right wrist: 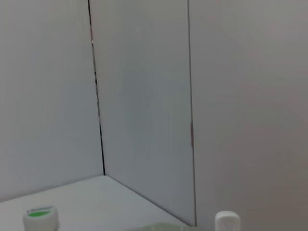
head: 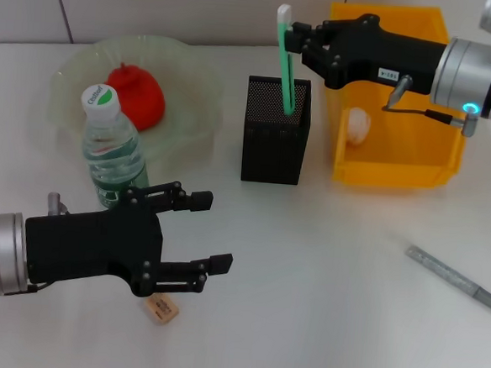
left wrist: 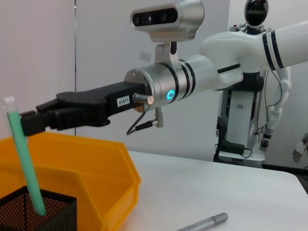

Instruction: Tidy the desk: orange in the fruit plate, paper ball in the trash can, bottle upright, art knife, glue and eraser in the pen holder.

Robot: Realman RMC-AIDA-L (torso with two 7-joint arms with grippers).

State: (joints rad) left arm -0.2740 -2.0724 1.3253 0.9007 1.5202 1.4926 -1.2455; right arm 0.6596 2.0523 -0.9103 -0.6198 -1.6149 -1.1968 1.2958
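The right claw [head: 296, 38] pinched the top of the green glue [head: 285, 65], whose lower end already stood inside the black mesh holder [head: 276, 136]; the stick leaned only slightly and looked ready to be let go. The left wrist view showed the same: claw closed on the upper end of the glue [left wrist: 24, 154], its foot down in the holder [left wrist: 48, 211]. The left claw [head: 213, 232] hovered well above the near tabletop [head: 322, 290] with its fingers spread and nothing between them, just in front of the bottle [head: 112, 145] and above the small tan eraser [head: 162, 309], which lay flat near the front edge. Judging by how things lay, most of the tidying was done: the bottle stood upright with its cap on, touching or nearly touching the rim of the plate [head: 67, 79]; a red-orange fruit [head: 138, 96] sat in that plate; and a white crumpled ball [head: 358, 124] lay in the yellow bin [head: 381, 172] beside the holder. The glue was as good as placed, needing only release. Two items remained, by my reading: the eraser under the left claw, and the grey knife [head: 456, 279], which lay on the tabletop to the robot's right, well apart from the holder. The left claw seemed placed to take the eraser next, and the knife would fall naturally to the right arm once it was free.
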